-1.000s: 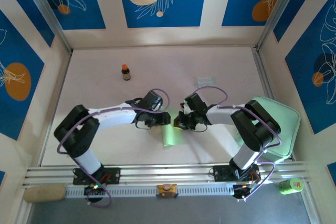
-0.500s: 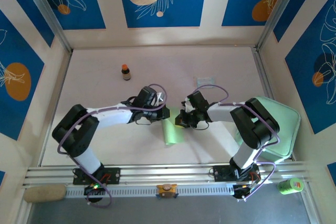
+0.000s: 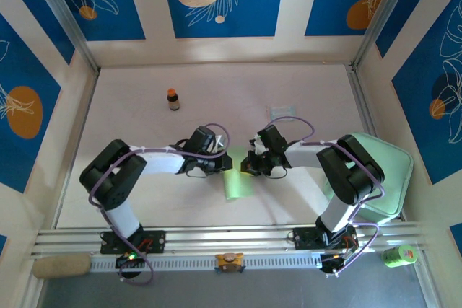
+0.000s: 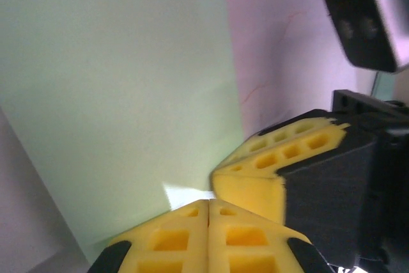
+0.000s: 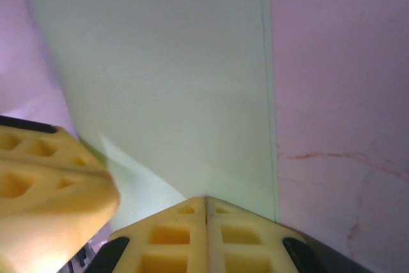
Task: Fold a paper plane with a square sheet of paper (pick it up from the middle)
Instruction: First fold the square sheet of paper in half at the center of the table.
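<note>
Having just shut, left end effector [image 4: 209,204] flanks shut right end effector [image 5: 206,200] — at the paper [image 5: 160,62].

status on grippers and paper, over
Left gripper shut, right gripper shut, tips close together at middle of paper. Paper a narrow folded strip; pinch unconfirmed. Bottle well clear.

Jammed in the middle: left gripper [image 3: 225,161] and right gripper [image 3: 246,167] closed and nearly tip to tip over the middle of the green paper [image 3: 235,185], with no way through between them. Open table [image 3: 144,120] on the far left, broken up only by a small brown bottle [image 3: 172,99]. Far of the right gripper, a clear packet [image 3: 281,112] lying flat and low. Right edge blocked by the mint tray [image 3: 386,174]. Free passage along the near strip, either side of the paper.
</note>
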Motion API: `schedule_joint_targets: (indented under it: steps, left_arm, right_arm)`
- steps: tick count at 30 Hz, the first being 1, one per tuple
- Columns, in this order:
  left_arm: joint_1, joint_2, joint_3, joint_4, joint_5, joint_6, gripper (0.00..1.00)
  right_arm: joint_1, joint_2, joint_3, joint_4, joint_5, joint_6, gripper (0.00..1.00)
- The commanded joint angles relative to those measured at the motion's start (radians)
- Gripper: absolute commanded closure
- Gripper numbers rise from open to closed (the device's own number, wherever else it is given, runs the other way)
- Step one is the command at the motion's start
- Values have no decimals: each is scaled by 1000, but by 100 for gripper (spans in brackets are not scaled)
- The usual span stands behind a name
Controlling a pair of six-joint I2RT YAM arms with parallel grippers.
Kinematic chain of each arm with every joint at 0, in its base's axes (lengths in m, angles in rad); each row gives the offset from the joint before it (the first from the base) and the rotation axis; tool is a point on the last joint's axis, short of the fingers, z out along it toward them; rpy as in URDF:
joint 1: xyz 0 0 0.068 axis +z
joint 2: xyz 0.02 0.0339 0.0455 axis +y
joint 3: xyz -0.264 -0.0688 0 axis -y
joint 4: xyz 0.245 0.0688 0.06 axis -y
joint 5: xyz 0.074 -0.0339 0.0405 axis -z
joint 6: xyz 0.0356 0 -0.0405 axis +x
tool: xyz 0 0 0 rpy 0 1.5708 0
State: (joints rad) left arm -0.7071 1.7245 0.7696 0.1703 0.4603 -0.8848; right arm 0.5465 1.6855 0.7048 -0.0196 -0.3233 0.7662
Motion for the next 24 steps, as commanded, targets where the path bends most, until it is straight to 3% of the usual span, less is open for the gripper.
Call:
schedule_joint_targets:
  steps: [1, 10, 18, 24]
  left_arm:
    - [8, 27, -35, 22, -11, 5, 100]
    - [12, 39, -97, -10, -77, 53, 100]
    - [31, -28, 35, -98, -50, 78, 100]
    - [81, 36, 59, -65, 8, 75, 100]
  right_arm:
    - [-11, 40, -37, -102, 67, 8, 100]
    - [-7, 37, -43, -106, 79, 19, 100]
    - [-7, 22, -45, -120, 90, 22, 100]
    - [-3, 22, -44, -123, 90, 23, 100]
